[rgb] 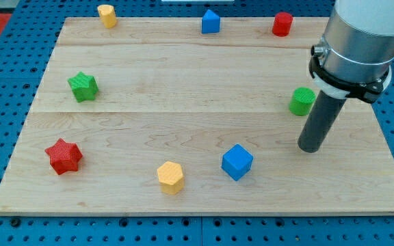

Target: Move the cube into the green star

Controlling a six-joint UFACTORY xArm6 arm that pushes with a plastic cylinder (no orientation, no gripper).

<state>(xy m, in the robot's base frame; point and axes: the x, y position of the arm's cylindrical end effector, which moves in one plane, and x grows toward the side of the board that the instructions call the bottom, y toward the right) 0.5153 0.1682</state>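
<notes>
A blue cube [237,162] lies on the wooden board at the view's bottom, right of centre. The green star [83,86] lies far off at the view's left, in the upper half. My tip [310,147] rests on the board to the right of the blue cube, about a hundred pixels away and slightly higher in the view. The tip touches no block. The rod rises from it to the grey arm body [361,34] at the view's top right.
A green cylinder [302,101] stands just above and left of my tip. A yellow hexagonal block [171,178] lies left of the cube. A red star [63,156] is at bottom left. A yellow heart-shaped block, a blue triangular block [211,22] and a red cylinder [282,24] line the top edge.
</notes>
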